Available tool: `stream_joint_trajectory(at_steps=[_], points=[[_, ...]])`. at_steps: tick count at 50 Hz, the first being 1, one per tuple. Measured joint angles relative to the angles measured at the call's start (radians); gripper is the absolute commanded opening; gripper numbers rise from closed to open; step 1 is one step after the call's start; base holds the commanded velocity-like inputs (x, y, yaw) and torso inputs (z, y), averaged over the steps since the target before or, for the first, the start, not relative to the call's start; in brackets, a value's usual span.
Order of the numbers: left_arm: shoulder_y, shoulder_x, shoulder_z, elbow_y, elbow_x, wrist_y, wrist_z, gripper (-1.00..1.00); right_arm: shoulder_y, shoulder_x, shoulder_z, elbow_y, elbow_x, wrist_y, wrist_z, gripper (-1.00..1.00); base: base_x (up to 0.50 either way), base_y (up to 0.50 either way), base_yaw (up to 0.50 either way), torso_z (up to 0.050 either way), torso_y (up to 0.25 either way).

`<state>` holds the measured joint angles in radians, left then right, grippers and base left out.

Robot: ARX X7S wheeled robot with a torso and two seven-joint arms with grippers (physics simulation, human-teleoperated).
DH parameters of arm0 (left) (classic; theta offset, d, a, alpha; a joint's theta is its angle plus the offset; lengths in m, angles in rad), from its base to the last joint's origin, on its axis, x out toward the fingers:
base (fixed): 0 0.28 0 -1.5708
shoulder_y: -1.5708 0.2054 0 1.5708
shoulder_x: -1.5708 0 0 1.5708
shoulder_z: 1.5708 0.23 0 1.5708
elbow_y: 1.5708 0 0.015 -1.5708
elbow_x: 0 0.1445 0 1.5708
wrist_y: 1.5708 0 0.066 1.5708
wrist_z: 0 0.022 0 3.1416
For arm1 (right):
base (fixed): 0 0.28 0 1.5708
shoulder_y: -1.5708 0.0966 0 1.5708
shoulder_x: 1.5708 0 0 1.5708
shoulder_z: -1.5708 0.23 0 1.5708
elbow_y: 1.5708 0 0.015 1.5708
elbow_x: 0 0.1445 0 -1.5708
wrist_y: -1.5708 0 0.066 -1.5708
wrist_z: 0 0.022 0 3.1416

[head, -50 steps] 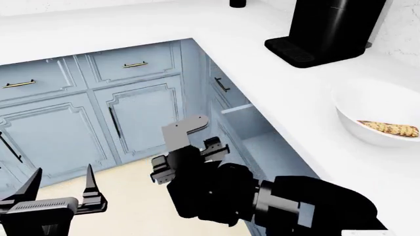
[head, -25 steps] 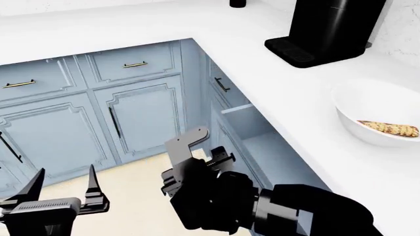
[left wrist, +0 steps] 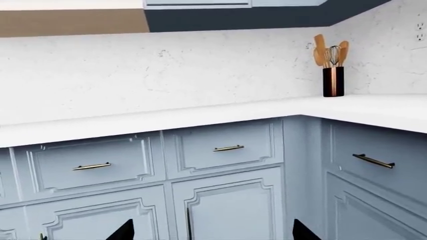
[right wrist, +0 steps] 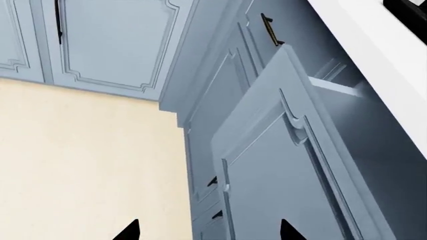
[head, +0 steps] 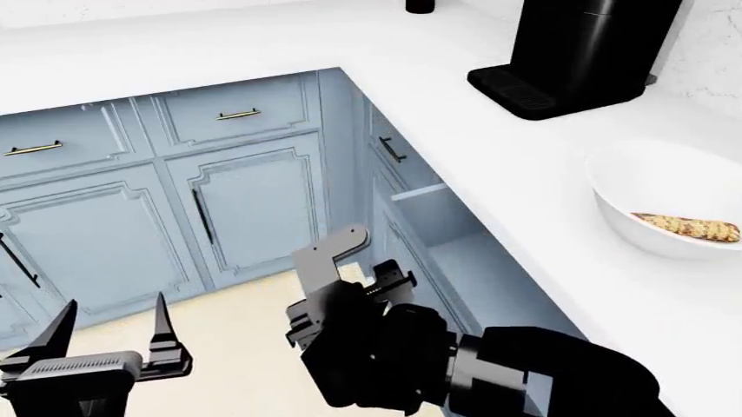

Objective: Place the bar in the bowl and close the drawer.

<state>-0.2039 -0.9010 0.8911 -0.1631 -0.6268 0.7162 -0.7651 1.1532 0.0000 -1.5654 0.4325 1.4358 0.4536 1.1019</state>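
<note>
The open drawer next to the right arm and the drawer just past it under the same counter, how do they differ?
The open drawer is pulled out from the cabinet run, showing its pale-blue inner walls and floor; the closed drawer sits flush with its cabinet. The closed drawer shows a dark bar handle on its front; in the head view the open drawer's front is hidden behind the right arm. Both are blue-grey and sit under the same white counter.

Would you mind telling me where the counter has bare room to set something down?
The counter is bare along its back run and between the coffee machine and the bowl. It is crowded at the right: the bowl holds the bar.
</note>
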Motion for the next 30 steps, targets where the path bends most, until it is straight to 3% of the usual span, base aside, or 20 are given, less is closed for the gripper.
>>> stream_joint_trajectory(at_steps=[30], points=[[0.008, 0.001, -0.011, 0.005, 0.01, -0.013, -0.006, 1.0, -0.139, 0.0, 0.006, 0.317, -0.051, 0.064, -0.021, 1.0, 0.0, 0.0, 0.0, 0.0, 0.0]])
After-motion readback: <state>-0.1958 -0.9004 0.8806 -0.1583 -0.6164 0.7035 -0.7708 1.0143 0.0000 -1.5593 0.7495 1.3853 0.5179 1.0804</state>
